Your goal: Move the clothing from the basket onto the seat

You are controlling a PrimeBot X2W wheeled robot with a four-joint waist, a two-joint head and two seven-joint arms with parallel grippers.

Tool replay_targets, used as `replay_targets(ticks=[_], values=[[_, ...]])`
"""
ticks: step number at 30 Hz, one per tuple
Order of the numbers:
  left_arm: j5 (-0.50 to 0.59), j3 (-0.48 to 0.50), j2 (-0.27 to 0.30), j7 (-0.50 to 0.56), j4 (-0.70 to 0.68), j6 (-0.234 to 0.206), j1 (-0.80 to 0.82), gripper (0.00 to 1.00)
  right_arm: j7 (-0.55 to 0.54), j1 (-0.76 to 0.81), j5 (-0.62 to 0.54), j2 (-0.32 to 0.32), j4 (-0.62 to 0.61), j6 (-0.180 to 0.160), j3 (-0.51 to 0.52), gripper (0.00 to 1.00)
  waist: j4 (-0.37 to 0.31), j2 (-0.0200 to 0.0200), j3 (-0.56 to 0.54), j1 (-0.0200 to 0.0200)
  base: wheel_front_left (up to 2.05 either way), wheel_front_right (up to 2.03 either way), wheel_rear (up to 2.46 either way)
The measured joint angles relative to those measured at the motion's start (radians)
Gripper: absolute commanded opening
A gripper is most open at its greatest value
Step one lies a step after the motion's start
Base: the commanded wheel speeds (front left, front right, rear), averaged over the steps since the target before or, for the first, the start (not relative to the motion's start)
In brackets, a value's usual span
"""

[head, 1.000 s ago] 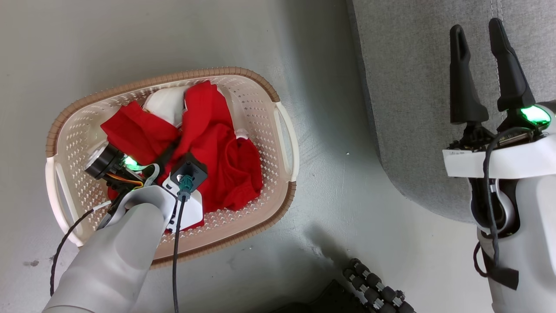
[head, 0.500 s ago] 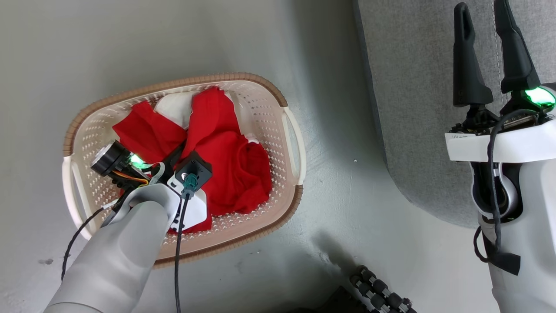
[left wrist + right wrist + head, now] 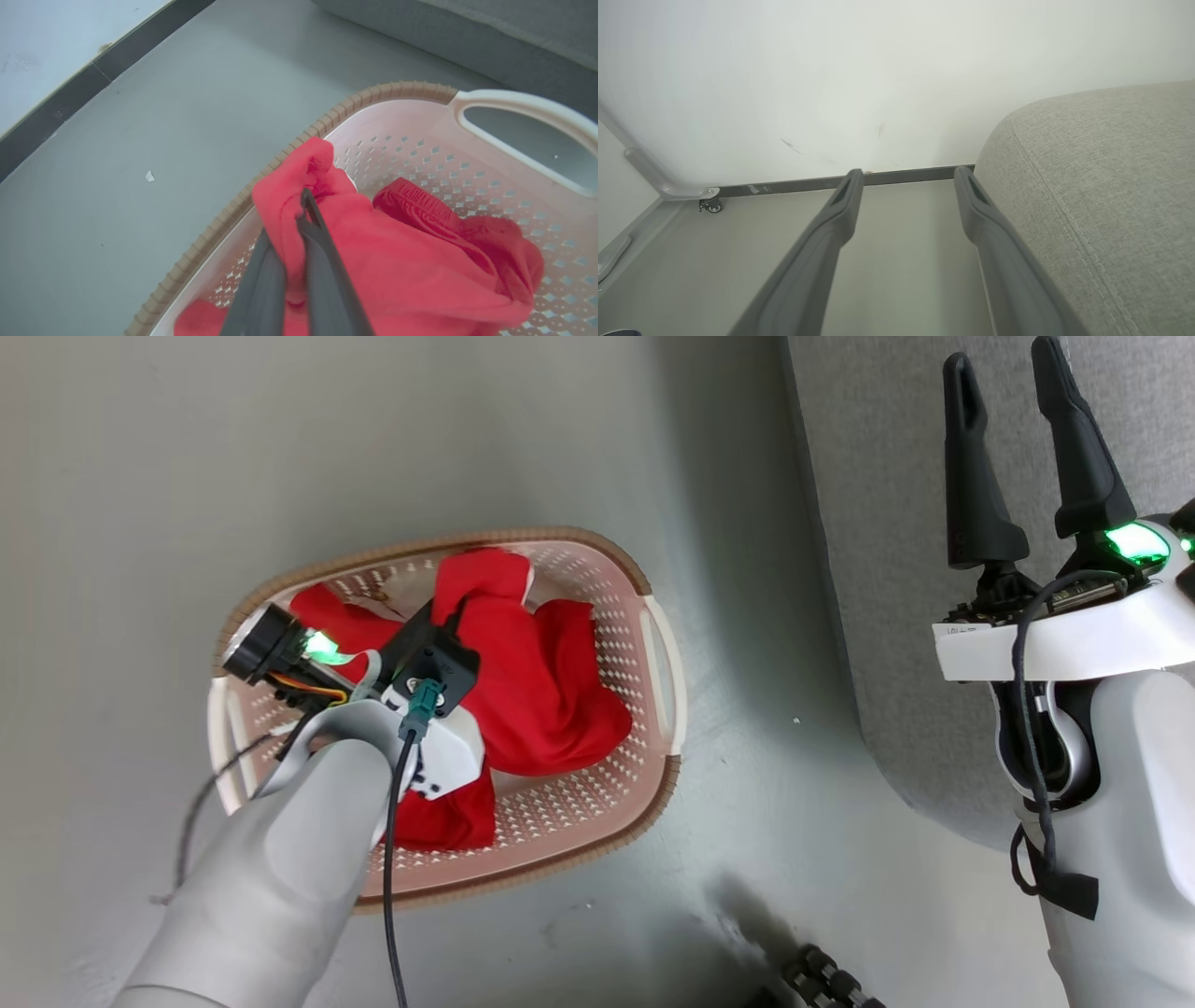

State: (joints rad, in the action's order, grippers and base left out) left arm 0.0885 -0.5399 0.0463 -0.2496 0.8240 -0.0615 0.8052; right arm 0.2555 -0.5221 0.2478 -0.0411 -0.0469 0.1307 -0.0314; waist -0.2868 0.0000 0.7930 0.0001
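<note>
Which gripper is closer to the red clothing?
Left. The left gripper is shut on the clothing inside the basket; the right gripper hangs open by the seat.

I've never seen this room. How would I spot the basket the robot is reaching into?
Start at the big grey sofa on the right of the head view; on the floor beside it, not touching it, stands the basket. It is the oval, cream, hole-dotted tub with a brown rim, holding red clothing.
</note>
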Motion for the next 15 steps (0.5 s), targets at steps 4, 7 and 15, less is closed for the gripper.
replay_targets(ticks=[4, 7, 15], values=[[-0.038, 0.007, -0.003, -0.002, -0.077, 0.017, -0.032, 0.0, 0.0, 0.0, -0.014, -0.001, 0.026, 0.0, -0.005, 1.0, 0.02, 0.0, -0.032, 0.0, 0.0, 0.0, 0.0], [-0.054, 0.011, -0.003, -0.002, -0.12, 0.023, -0.065, 0.0, 0.0, 0.0, -0.023, -0.002, 0.038, 0.0, -0.012, 1.0, 0.036, 0.0, -0.059, 0.0, 0.0, 0.0, 0.0], [-0.097, 0.046, -0.003, -0.002, -0.296, 0.01, -0.115, 0.0, 0.0, 0.002, -0.066, -0.003, 0.078, 0.0, -0.057, 1.0, 0.082, 0.0, -0.135, -0.0001, 0.0, 0.0, 0.0]])
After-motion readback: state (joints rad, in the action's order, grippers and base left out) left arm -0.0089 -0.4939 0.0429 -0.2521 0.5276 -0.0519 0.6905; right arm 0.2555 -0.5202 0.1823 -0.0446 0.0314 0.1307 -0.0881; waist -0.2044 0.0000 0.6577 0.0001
